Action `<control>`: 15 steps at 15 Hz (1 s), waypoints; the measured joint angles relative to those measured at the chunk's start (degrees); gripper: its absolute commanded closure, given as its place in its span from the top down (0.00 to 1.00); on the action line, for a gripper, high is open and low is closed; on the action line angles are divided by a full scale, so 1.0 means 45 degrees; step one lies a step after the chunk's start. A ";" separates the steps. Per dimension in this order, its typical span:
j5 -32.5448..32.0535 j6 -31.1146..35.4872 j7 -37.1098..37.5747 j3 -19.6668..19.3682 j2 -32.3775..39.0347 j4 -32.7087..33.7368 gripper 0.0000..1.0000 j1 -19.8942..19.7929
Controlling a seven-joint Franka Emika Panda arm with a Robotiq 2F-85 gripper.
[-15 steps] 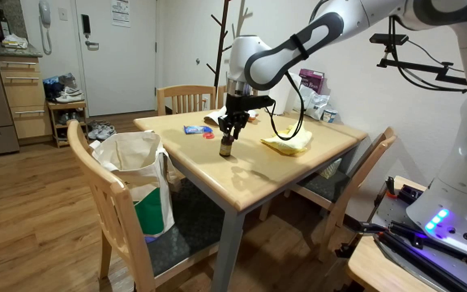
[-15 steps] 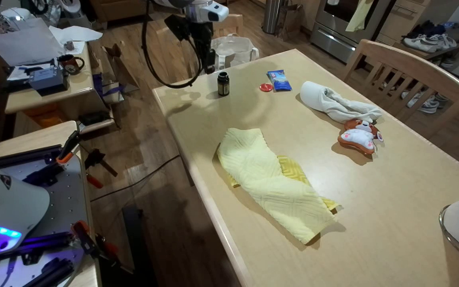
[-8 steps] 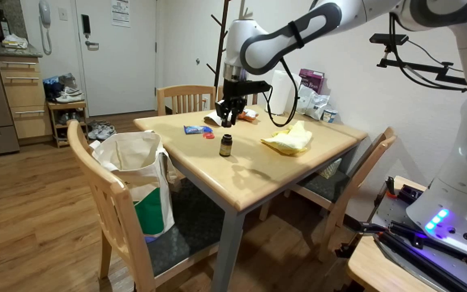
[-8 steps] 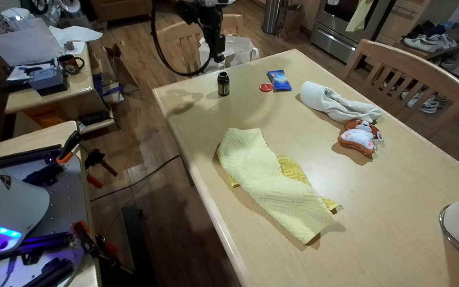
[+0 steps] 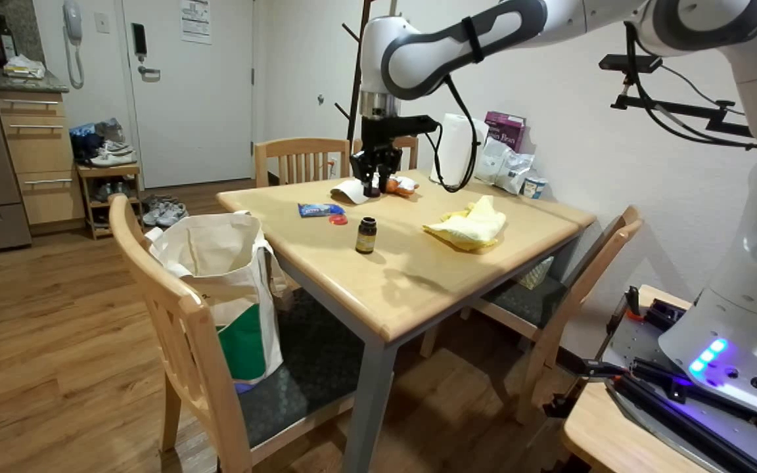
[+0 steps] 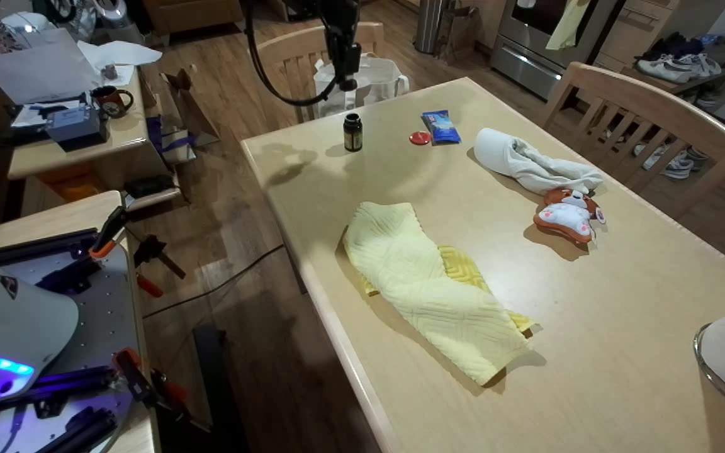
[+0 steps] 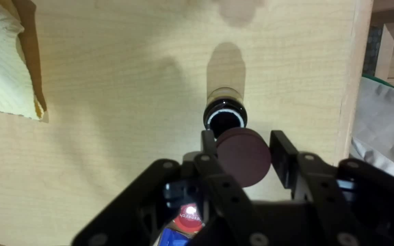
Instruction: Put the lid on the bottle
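The lid was pinched between 2 fingertips of the gripper, lower centre in the wrist view; over the uncapped bottle, higher in frame, level centring was judged needed before lowering.

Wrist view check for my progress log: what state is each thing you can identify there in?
Bottle, upright, uncapped.
Lid, held clear of the bottle.
Gripper, closed on the lid.
Red disc, lying flat, partly hidden.
Blue packet, lying flat; sealed or not, unclear.
Yellow cloth, rumpled.
Tote bag, open-topped in an exterior view.
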 measured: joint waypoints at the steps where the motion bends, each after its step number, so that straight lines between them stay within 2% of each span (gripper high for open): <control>1: 0.0018 -0.0216 0.0000 0.0041 0.0065 0.0146 0.18 -0.0024; 15: 0.1141 -0.1669 0.0210 0.0357 0.0713 0.1361 0.18 -0.0234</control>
